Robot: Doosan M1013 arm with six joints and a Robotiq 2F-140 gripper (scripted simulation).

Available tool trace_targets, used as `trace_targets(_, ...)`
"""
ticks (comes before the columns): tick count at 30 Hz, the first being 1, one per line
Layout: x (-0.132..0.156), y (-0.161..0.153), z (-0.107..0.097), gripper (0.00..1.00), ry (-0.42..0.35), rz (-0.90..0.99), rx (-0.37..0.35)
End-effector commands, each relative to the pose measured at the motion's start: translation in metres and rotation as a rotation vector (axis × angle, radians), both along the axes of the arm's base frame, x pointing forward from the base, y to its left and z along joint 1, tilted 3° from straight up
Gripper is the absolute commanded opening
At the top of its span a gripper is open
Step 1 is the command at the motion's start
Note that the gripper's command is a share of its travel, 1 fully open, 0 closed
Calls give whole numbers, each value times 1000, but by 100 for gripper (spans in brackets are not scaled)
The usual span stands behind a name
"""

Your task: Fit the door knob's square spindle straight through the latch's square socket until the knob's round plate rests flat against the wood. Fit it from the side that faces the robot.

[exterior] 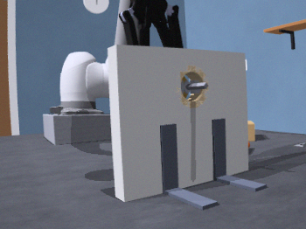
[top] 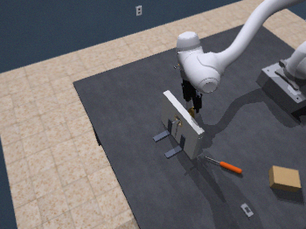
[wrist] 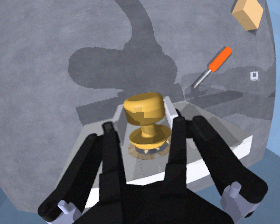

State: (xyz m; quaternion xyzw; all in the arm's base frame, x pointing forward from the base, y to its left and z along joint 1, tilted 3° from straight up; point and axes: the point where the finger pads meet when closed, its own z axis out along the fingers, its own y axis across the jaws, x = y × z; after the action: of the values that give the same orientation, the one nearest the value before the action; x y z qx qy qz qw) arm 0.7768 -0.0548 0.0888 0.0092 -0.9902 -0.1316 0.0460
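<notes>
The brass door knob [top: 191, 112] [wrist: 144, 109] is on the robot's side of the upright pale board [top: 169, 107] [exterior: 142, 85] [wrist: 231, 149]. My gripper [top: 192, 107] [wrist: 144, 109] is shut on its round head from above; the fingertips are hidden behind the board in the exterior view. The square spindle [exterior: 198, 86] passes through the latch [exterior: 200, 99] and sticks out on the far side. In the wrist view the knob's round plate [wrist: 149, 138] faces the board, with a narrow gap where part of the latch shows. The knob looks roughly square to the board.
Two dark feet [top: 161, 136] [exterior: 192, 198] hold the board upright. An orange-handled screwdriver [top: 230, 167] [wrist: 220, 59] lies on the robot's side near the board's end. A tan block [top: 284, 178] [wrist: 248, 14] and a small light plate [top: 246, 210] [wrist: 254, 75] lie farther off.
</notes>
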Motion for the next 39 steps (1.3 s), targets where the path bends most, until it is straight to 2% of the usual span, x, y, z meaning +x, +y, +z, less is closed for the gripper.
trace_targets(1,2,0,-1,42,5,3,-3)
trace_targets(39,7,0,-1,42,5,3,-3)
